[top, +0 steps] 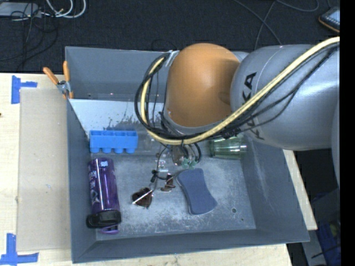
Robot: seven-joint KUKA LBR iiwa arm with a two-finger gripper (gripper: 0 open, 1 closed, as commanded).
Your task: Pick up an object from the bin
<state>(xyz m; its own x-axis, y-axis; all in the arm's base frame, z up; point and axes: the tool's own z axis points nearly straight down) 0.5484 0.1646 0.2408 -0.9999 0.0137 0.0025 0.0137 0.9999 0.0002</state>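
Gripper [168, 173] low near floor of bin [80, 176], approx. centre, hanging under the arm's orange cover [199, 85]. Arm [294, 104] enters from 3 o'clock. Black and yellow cables [150, 101] loop round the cover's 9 o'clock side. Gripper mostly hidden by cover and cable bundle, so how far open: cannot tell. Whether it has hold of anything: cannot tell either.

Small dark-brown thing [143, 198], shiny, w/ a pale bit at one end: one of the gripper's own fingertips. A second dark bit sits right at the gripper tip.

Other contents, positions ref. bin centre:
- grey-blue pad [197, 193], flat, rounded corners, at 4 o'clock, just beside gripper, long axis approx. 11 to 5.
- blue block [113, 142], ridged top, at 10 o'clock, at foot of the back wall.
- purple bottle [103, 190] w/ black cap, lying on its side at 8 o'clock along the side wall, cap toward 6.
- green-tinted clear jar [227, 147], on its side at 2 o'clock, partly under the arm.

Block, bottle, jar well apart from one another.
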